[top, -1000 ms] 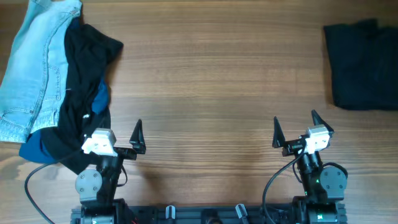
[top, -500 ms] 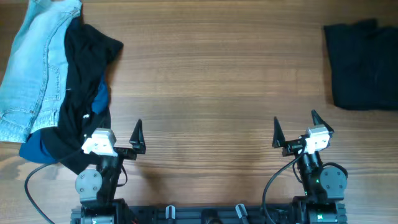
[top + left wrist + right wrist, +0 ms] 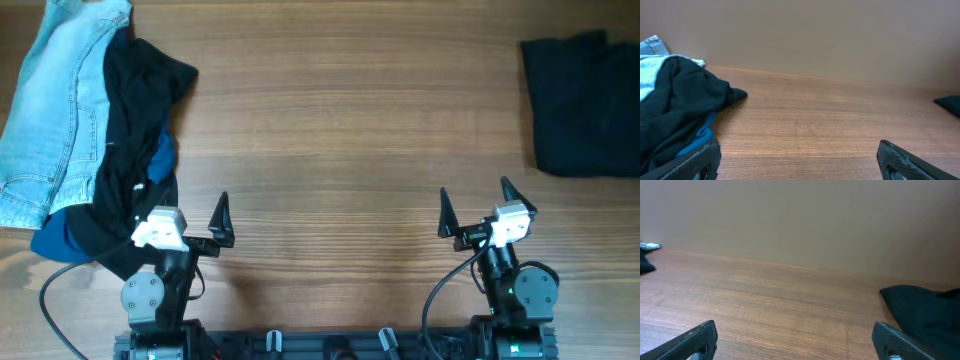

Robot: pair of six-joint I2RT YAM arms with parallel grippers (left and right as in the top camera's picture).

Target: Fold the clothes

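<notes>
Left gripper (image 3: 797, 150) and right gripper (image 3: 474, 200) both spread wide, empty. Heap at table's left: denim shorts (image 3: 55, 100), black garment (image 3: 135, 130), royal-blue one (image 3: 160, 160). Dark folded garment (image 3: 580, 105) far right. Best pinch one layer's edge, drag to centre

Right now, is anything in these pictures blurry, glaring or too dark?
Overhead: sharp, even light, no glare on the table. Left wrist: the near fingers are soft-edged; the black garment shows little fold detail. Right wrist: the dark folded garment is nearly featureless.
</notes>
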